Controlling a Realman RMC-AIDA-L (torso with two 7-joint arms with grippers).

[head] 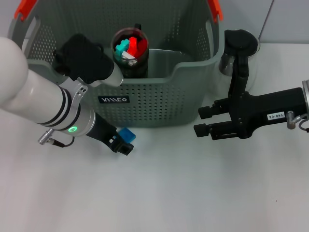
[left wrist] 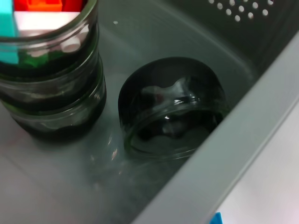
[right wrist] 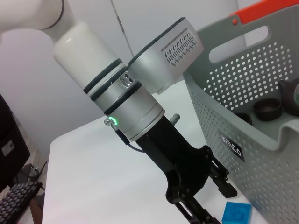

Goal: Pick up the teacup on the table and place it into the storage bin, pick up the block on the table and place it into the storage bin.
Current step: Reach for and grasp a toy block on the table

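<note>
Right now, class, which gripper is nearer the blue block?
Left. The left gripper hangs right at the blue block on the table, in front of the bin. The right gripper sits well off to the block's right, beside the bin's corner.

Blue block (head: 127, 134) on table beside grey storage bin (head: 159, 96) holding glass teacup (left wrist: 173, 109).

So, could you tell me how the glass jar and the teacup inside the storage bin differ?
The jar is taller, while the teacup is low and squat. The jar holds coloured blocks, while the teacup looks empty. The jar's wall is ribbed in bands, while the teacup's is smooth and rounded. Both are dark glass and sit side by side on the floor of the storage bin.
</note>
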